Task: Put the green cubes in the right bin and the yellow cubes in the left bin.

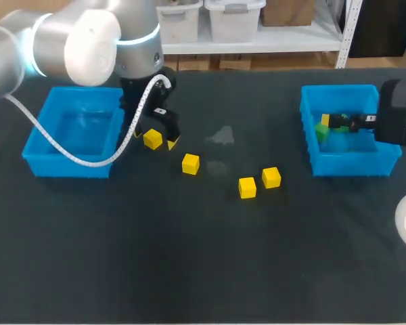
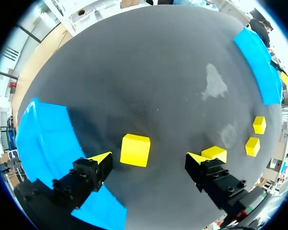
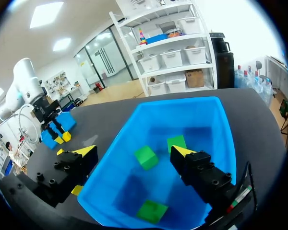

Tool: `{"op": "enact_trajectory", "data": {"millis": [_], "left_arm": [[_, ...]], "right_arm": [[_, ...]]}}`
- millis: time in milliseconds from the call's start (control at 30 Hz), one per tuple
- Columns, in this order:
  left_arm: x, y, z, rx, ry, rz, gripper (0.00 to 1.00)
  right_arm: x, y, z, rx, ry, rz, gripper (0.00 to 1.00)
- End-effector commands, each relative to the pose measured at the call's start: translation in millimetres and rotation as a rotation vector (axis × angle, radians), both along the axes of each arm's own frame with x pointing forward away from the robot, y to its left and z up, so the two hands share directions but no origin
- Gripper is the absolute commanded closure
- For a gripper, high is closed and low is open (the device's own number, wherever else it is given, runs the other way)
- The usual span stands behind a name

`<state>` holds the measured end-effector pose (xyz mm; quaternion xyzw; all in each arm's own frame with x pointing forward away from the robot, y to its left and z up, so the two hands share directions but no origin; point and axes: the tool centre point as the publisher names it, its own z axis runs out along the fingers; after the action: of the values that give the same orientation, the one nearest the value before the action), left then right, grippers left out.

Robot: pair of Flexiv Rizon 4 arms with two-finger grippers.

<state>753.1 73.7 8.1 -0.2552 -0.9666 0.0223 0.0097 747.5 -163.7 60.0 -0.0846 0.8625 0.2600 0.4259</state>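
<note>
Looking past my left gripper (image 2: 151,160), wide open and empty, I see a yellow cube (image 2: 135,150) between its fingers, untouched; my right gripper (image 3: 134,152), also open, hangs above green cubes (image 3: 146,157) in the right bin (image 3: 201,110).

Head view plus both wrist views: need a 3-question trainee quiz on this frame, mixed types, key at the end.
1. Count the yellow cubes lying on the table, outside both bins.
2. True or false: the left gripper is shut on one of the yellow cubes.
3. How many green cubes show in the right bin in the right wrist view? A) one B) three C) five

Key
1. Four.
2. False. The left gripper is open, with a cube between its fingers that neither finger touches.
3. B.
</note>
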Motion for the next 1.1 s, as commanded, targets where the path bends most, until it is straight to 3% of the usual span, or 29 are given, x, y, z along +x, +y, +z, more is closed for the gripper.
{"op": "enact_trajectory", "data": {"millis": [33,167,200,233,333,767,933,1100], "left_arm": [[10.3,-4.6,-4.3,0.015,0.024,-0.004,0.00],[13.8,-5.2,-7.5,0.027,0.022,-0.001,0.00],[14.5,-5.1,-7.8,0.030,0.018,0.001,0.13],[15.4,-5.2,-8.3,0.033,0.015,0.003,0.47],[17.5,-5.4,-10.3,0.041,0.007,0.008,1.00],[16.7,0.0,-3.4,0.032,-0.020,0.011,1.00],[23.1,8.3,30.9,-0.040,-0.103,0.056,1.00],[32.4,39.0,72.6,-0.088,-0.205,0.149,1.00]], "right_arm": [[-0.1,-1.4,1.0,0.004,0.002,0.005,0.00],[-0.1,-1.4,1.0,0.004,0.002,0.005,0.00],[-0.1,-1.4,1.0,0.004,0.002,0.005,0.00],[-0.1,-1.4,1.0,0.004,0.002,0.005,0.00],[-0.1,-1.4,1.0,0.004,0.002,0.005,0.00],[-0.1,-1.4,1.0,0.004,0.002,0.005,0.00],[-0.1,-1.4,1.0,0.004,0.002,0.005,0.00],[-0.1,-1.4,1.0,0.004,0.002,0.005,0.00]]}}
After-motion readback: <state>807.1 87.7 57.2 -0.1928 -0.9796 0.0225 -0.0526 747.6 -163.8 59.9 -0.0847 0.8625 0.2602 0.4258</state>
